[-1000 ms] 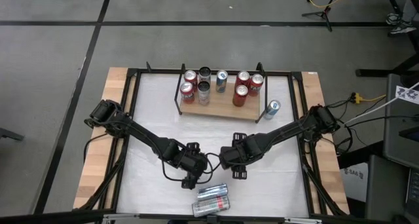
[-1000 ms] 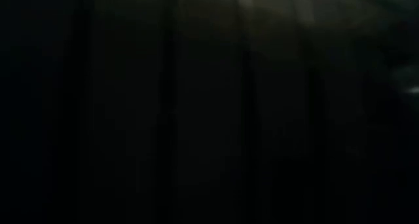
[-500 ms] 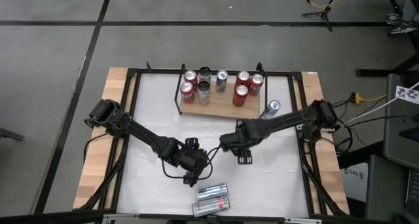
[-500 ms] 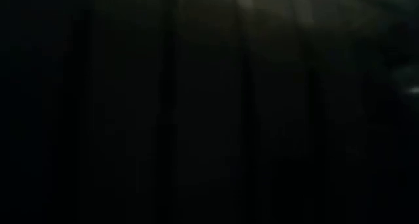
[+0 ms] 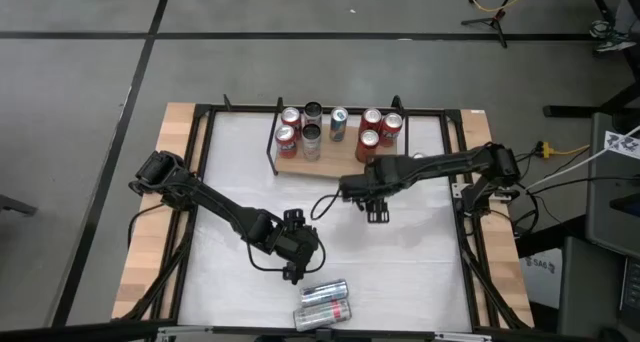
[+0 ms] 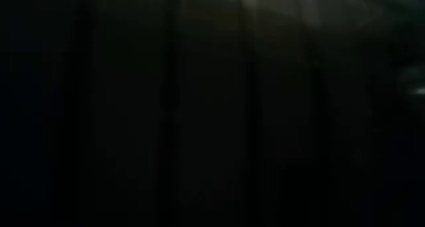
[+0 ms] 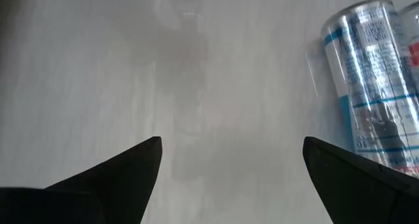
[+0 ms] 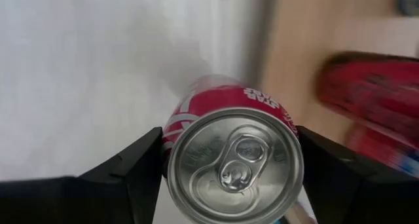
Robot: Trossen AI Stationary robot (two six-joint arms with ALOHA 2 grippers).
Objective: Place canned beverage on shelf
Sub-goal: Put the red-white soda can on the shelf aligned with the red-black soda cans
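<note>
The shelf (image 5: 330, 165), a light-brown board with thin black rod brackets, stands at the table's far middle and carries several upright cans, red, silver and blue. My right gripper (image 5: 352, 190) is just in front of the shelf's near edge, shut on a red can (image 8: 222, 103). The board (image 8: 308, 47) and a blurred red can (image 8: 373, 96) show beyond it in the right wrist view. My left gripper (image 5: 296, 266) is open and empty at the near middle, beside a silver-and-blue can (image 7: 373, 86) lying on its side. My right gripper pinches the red can between its two fingers (image 8: 134, 165), one on each side of the can's wall just below the top rim (image 8: 171, 129). The fingers come from above and the silver top (image 8: 234, 162) faces the wrist. The can's bottom is hidden.
Two cans lie on their sides near the table's front edge, a silver-and-blue one (image 5: 324, 292) and a silver-and-red one (image 5: 322, 312). Wooden strips and black frame rails (image 5: 205, 182) run along both sides of the white table. The low view is dark.
My right gripper has carried the red can from the table's near middle toward the far edge, up to the shelf's near edge. Its arm now covers the blue can that stood to the right of the shelf.
</note>
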